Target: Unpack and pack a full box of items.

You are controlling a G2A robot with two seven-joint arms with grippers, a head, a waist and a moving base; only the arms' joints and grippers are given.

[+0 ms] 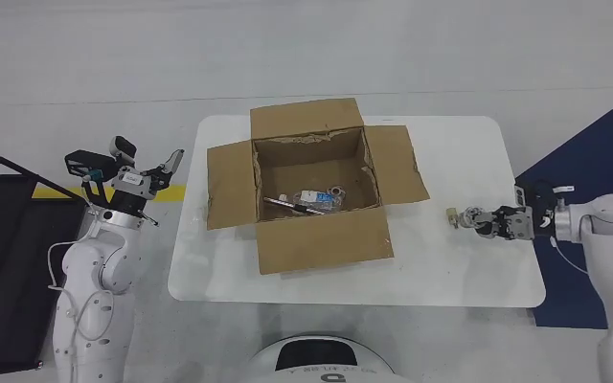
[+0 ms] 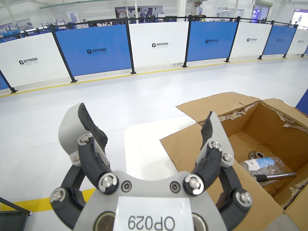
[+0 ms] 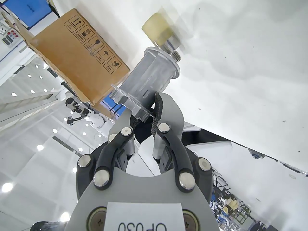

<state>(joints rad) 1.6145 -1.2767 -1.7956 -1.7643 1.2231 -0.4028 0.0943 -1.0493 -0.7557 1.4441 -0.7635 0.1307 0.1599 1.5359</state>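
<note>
**Right gripper clamping a metal cylinder, left gripper idling open beside the box**

Top view: The box (image 1: 311,187) is sitting open in the middle of the table (image 1: 460,144), with its four flaps splaying outward. On its floor a clear bag (image 1: 321,198) and a thin rod (image 1: 285,203) are lying together. My right gripper (image 1: 484,222) is hovering over the table to the right of the box, well apart from it. It is holding a cylinder (image 1: 469,218), and a separate pale-capped piece (image 1: 448,216) is lying on the table beside it. My left gripper (image 1: 158,165) is hanging past the table's left edge.

Left wrist view: My left gripper (image 2: 146,114) is standing wide open and gripping nothing, its ribbed black pads (image 2: 92,126) facing each other. The box (image 2: 192,150) is showing torn, ragged cardboard along its rim. Inside, the crinkled bag (image 2: 262,165) is carrying a blue-and-white label. Two metal rings (image 2: 256,155) are lying just beside it. The shiny rod (image 2: 276,176) is crossing the bag, and its far end is showing inside the box.

Right wrist view: My right gripper (image 3: 146,104) is pinching the flanged end of the cylinder (image 3: 149,78), a ribbed, dull-metal body. A threaded stud, a polished collar and the cream cap (image 3: 156,28) are parts of the separate piece beyond its far end. The cap is blurring against the table (image 3: 240,61). The box (image 3: 79,56) is showing a plain brown wall with printed handling symbols.
</note>
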